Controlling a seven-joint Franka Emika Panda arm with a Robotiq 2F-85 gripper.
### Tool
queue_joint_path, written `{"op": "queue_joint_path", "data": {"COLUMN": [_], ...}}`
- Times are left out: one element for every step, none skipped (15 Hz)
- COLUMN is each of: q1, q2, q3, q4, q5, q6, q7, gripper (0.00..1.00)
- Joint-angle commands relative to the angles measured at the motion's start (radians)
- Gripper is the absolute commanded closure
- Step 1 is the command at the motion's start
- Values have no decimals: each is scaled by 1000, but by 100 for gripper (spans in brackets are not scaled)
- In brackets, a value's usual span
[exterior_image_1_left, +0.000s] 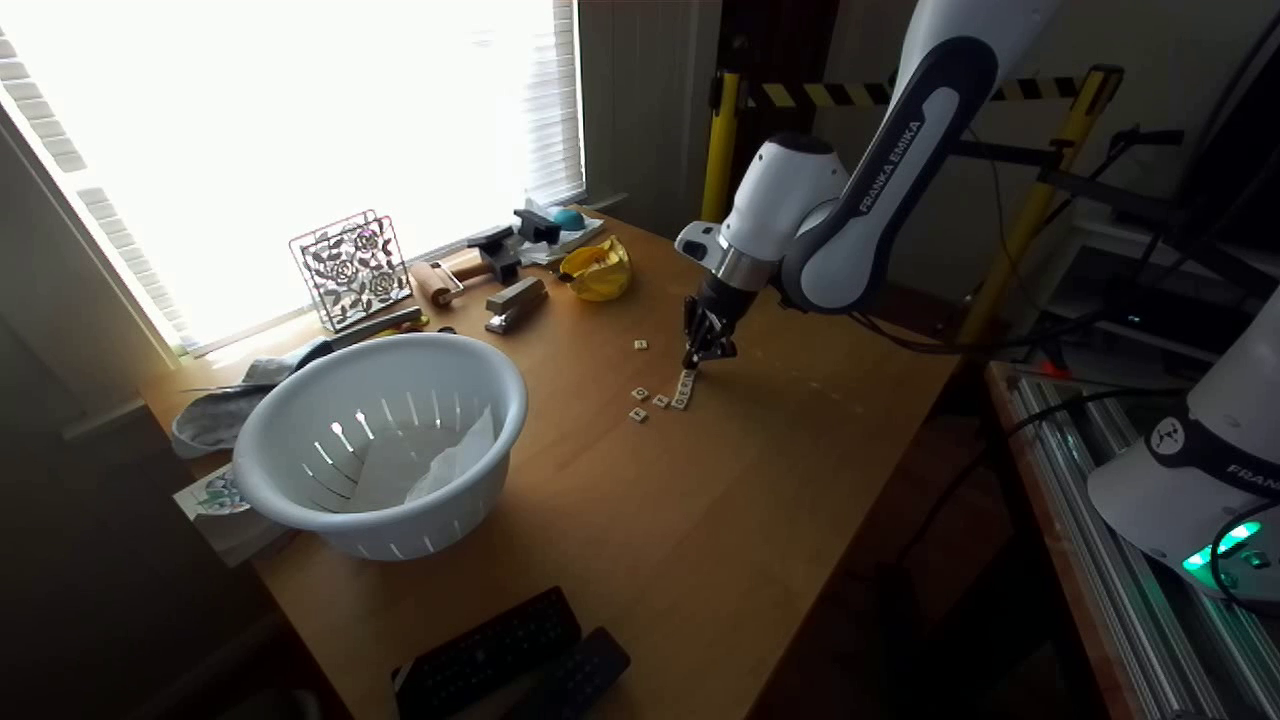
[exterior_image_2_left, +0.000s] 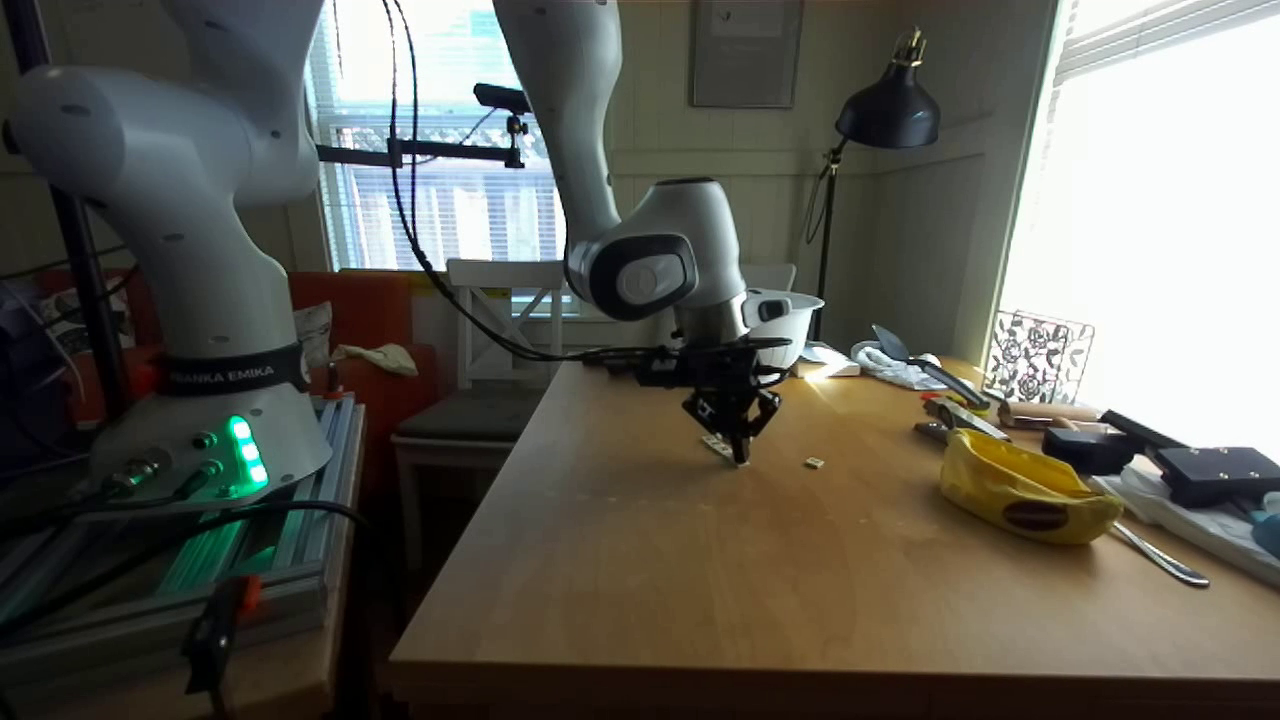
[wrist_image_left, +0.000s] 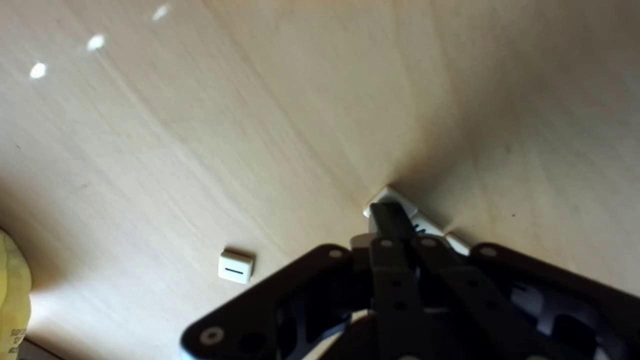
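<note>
The gripper (exterior_image_2_left: 741, 452) pointed down at the desk (exterior_image_2_left: 600, 570), nearer the robot's edge than the window edge, its fingers (wrist_image_left: 387, 217) pressed together. The tips stood at the end tile (wrist_image_left: 395, 196) of a short row (exterior_image_1_left: 683, 392) of letter tiles; whether they pressed on it could not be told. Three loose tiles (exterior_image_1_left: 640, 394) lay near the row on its window-edge side, and a lone tile (wrist_image_left: 235, 267) between the row and a yellow pouch (exterior_image_2_left: 1000, 493). The pouch sat toward one corner of the window edge, with a stapler (exterior_image_1_left: 516, 301), a wooden cylinder (exterior_image_2_left: 1045, 413) and a rack (exterior_image_1_left: 355, 285) along that edge. A colander (exterior_image_1_left: 430, 530) stood near its opposite corner, two keypads (exterior_image_1_left: 490, 655) beside the neighbouring end edge.
</note>
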Motion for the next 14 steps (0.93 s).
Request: {"op": "queue_joint_path", "data": {"q1": [0, -1, -3, -1, -1, -2, -1, -2, -1, -2, -6, -6, -10, -10], "q2": [9, 9, 10, 10, 9, 9, 9, 9, 8, 7, 5, 0, -6, -18], "q3": [-1, 1, 3, 1, 1, 2, 2, 4, 3, 3, 5, 3, 6, 6], "q4": [-15, -15, -15, -15, -15, -15, -15, -15, -15, -16, -18, -21, -25, -33], "q5": [-10, -10, -10, -10, -10, -10, -10, -11, -11, -10, -10, -10, -10, -10], "q6": [10, 10, 9, 9, 9, 9, 9, 8, 8, 8, 9, 12, 13, 15], "q7": [4, 3, 2, 3, 3, 2, 2, 2, 2, 2, 1, 2, 1, 2], "gripper": [100, 100, 100, 100, 100, 100, 100, 100, 100, 100, 100, 100, 100, 100]}}
